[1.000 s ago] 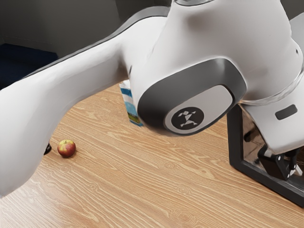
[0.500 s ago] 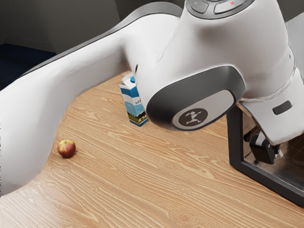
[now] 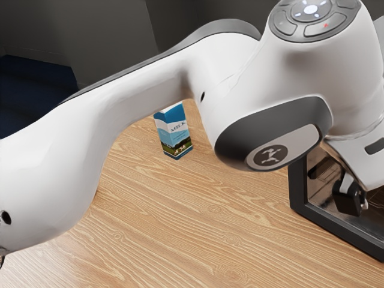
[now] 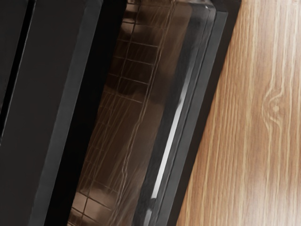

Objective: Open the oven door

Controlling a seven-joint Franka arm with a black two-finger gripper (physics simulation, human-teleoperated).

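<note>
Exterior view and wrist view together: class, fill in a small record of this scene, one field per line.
Table: wooden, light brown
Oven door: dark frame around see-through glass
Carton: milk, upright on the table, top hidden behind the arm
Arm colour: white and grey
Gripper: by the oven glass; touching or not, cannot tell

Exterior view: we log a dim wall (image 3: 111, 39), soft shading beneath the white arm (image 3: 144, 90), pale glare on the tabletop (image 3: 45, 267), lower left. Wrist view: we note a bright streak along brown glass (image 4: 134, 108).
</note>
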